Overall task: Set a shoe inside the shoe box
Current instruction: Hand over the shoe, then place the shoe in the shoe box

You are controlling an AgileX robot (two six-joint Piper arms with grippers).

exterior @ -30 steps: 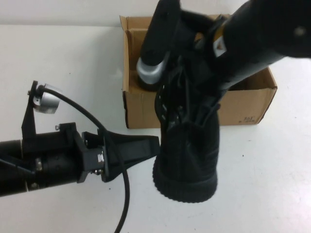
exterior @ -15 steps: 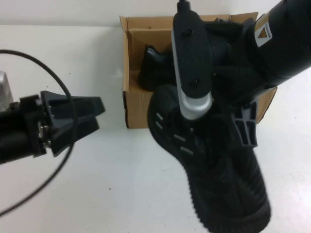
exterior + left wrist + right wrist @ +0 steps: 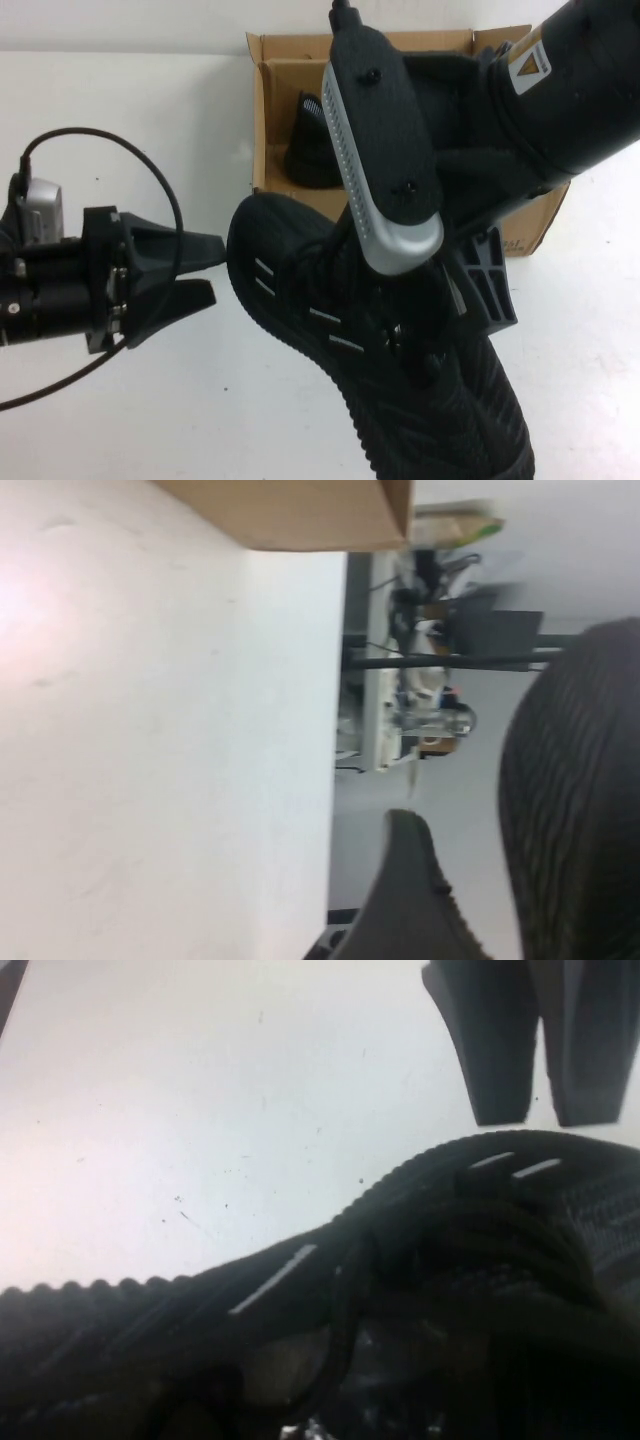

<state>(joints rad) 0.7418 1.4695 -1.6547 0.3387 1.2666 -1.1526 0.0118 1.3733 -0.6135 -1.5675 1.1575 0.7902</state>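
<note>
One shoe (image 3: 400,370) now lower, leftward

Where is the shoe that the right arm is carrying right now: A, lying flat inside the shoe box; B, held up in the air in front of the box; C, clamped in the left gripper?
B: the shoe hangs from the right gripper, in front of the shoe box; the left gripper sits open beside its toe.

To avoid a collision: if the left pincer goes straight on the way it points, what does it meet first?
Probably the toe of the shoe held up by the right pincer; the left pincer points at it, though relative height is unclear.
</note>
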